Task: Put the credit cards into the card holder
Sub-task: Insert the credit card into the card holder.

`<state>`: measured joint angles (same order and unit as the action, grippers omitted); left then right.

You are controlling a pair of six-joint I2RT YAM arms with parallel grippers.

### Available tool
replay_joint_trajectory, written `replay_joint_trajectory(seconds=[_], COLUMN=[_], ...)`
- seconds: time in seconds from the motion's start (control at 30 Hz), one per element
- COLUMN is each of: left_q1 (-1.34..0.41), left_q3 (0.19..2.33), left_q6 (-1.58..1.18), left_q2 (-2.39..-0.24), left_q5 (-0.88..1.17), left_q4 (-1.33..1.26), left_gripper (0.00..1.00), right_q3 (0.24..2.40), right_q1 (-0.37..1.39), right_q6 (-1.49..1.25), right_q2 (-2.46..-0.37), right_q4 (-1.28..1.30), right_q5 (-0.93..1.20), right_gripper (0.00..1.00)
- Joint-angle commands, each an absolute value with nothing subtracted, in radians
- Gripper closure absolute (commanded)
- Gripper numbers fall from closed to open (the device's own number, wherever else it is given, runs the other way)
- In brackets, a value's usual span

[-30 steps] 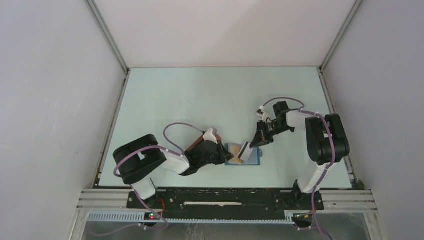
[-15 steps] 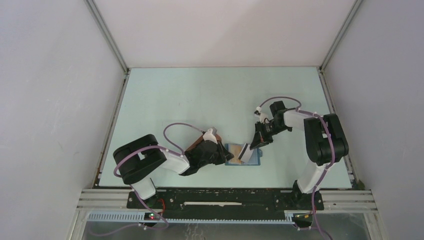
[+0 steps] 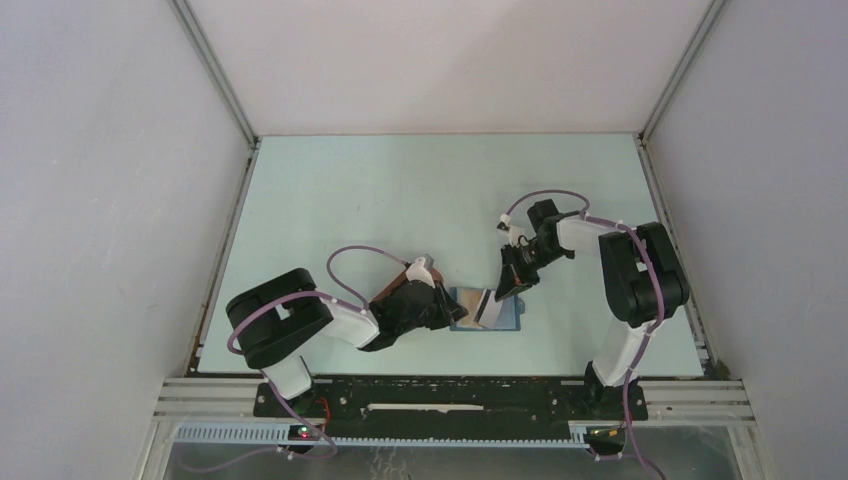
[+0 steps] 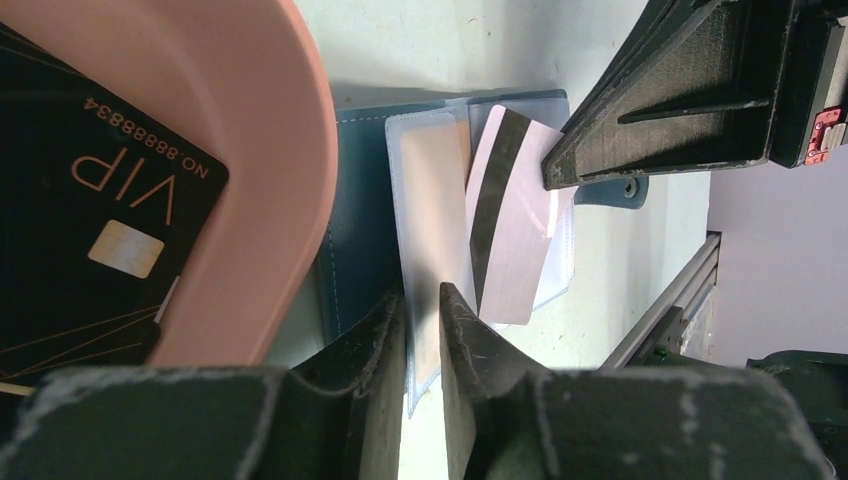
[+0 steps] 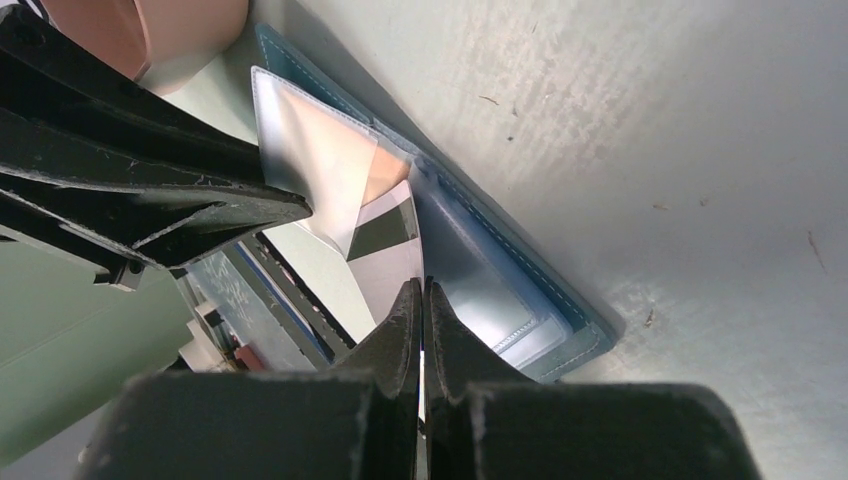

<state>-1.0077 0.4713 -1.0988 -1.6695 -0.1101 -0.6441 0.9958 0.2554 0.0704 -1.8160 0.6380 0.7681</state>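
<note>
The card holder (image 4: 355, 200) is a blue wallet lying open on the table, also seen from above (image 3: 508, 318). My left gripper (image 4: 422, 295) is shut on its clear plastic sleeve (image 4: 430, 190), holding the flap up. My right gripper (image 5: 421, 285) is shut on a pale credit card with a dark stripe (image 4: 510, 230). The card slants down with its far end at the sleeve's mouth (image 5: 385, 235). The clear sleeve (image 5: 310, 150) and blue wallet (image 5: 540, 300) lie just past it. Another credit card, black and marked VIP (image 4: 80, 220), lies in the pink tray.
The pink oval tray (image 4: 280, 120) sits right against the wallet's left side, mostly under my left arm in the top view. The right gripper's fingers (image 4: 640, 130) hang close over the wallet. The metal frame rail (image 4: 670, 300) runs along the near table edge.
My right wrist has swung a little to the left, and the striped card stands steeper over the wallet. The left gripper has stayed on the sleeve.
</note>
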Motion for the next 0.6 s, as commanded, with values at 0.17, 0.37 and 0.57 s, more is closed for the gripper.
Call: replay_joint_trajectory(seconds=[0.17,0.37,0.57], left_q1=[-0.992,-0.982,-0.976], left_q3=[0.474,0.474,0.476], left_q6=[-1.071,-1.068,-1.061], left_q2=[-1.688,-1.689,-1.688], left_q5=[-0.114,-0.107,-0.1], left_q4=[-0.553,-0.544,-0.538], left_gripper=[0.75,0.75,0.74], right_q3=[1.056,1.08,1.107], right_q1=[0.308,0.323,0.328], right_q6=[0.143,0.152,0.133], right_q2=[-1.857,-1.887,-1.923], right_q4=[0.686,0.71,0.738], right_q5=[0.709,0.697,0.672], right_gripper=[1.0,1.0,1.0])
